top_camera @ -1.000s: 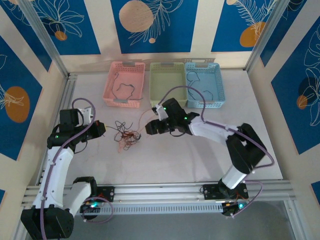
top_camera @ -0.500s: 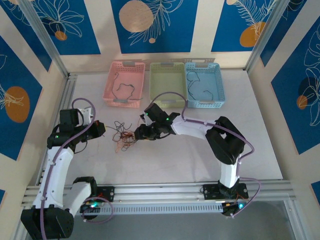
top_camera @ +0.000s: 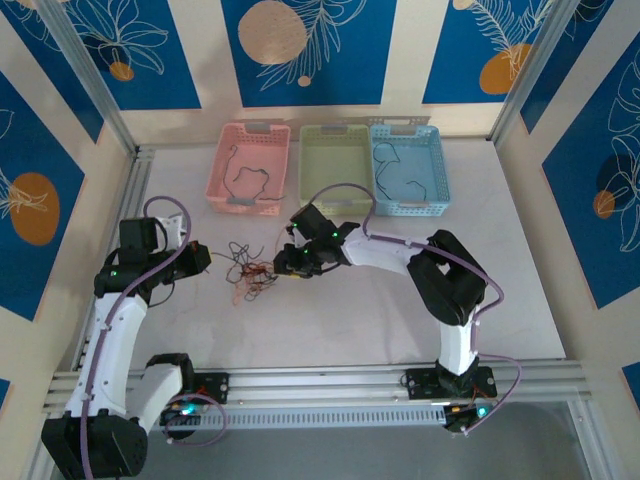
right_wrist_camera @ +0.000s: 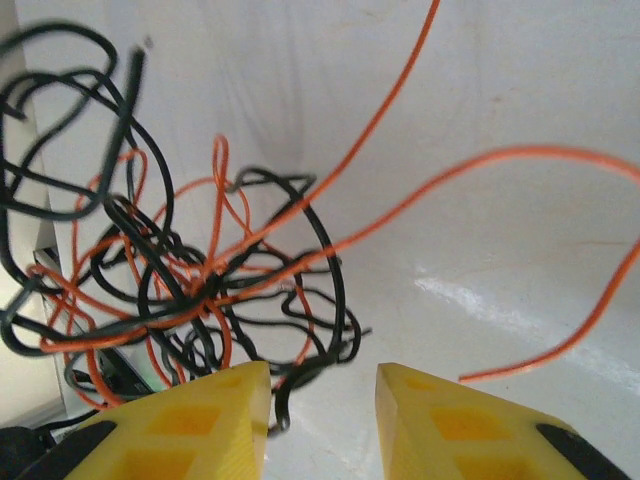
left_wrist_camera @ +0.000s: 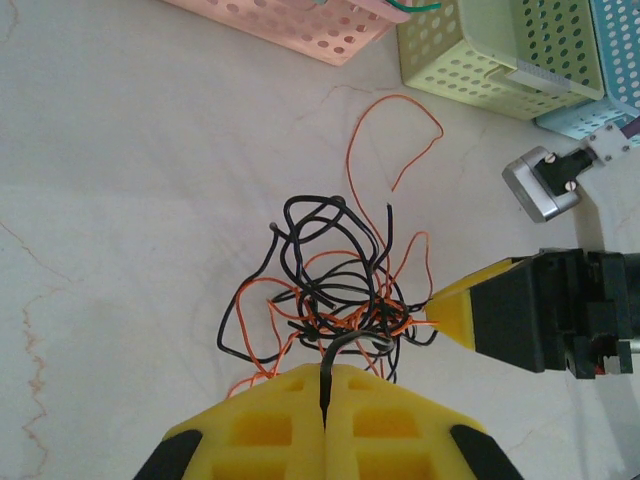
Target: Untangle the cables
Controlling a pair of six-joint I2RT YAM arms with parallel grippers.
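Top external view, from the left: the left pincer (top_camera: 205, 258) is closed tight, level with the cable clump (top_camera: 250, 272) on the pale worktop (top_camera: 350, 310). The clump lies just off its tips, between it and the right pincer (top_camera: 280, 268), which reaches in from the other side and touches the tangle's right edge.

From the left wrist, the left pincer (left_wrist_camera: 325, 372) has its two yellow fingers pressed together on a black strand (left_wrist_camera: 330, 350). That strand rises from between them straight into the cable clump (left_wrist_camera: 340, 290), which lies right ahead of the tips. The knot is black and orange wire wound together. One orange strand (left_wrist_camera: 395, 130) loops away from it on the far side of the pincer. To this pincer's right, the other arm's yellow fingertip (left_wrist_camera: 450, 308) meets the tangle's side.

From the right wrist, the right pincer (right_wrist_camera: 322, 372) stands partly open, with a clear gap between its fingers. The cable clump (right_wrist_camera: 200, 290) sits ahead and to its left, and a black loop brushes the left finger's tip. I cannot tell whether anything is pinched.

Beyond both pincers stand a pink basket (top_camera: 243, 207), a green basket (top_camera: 335, 165) and a blue basket (top_camera: 410, 209). The pink and the blue each hold a loose black wire.
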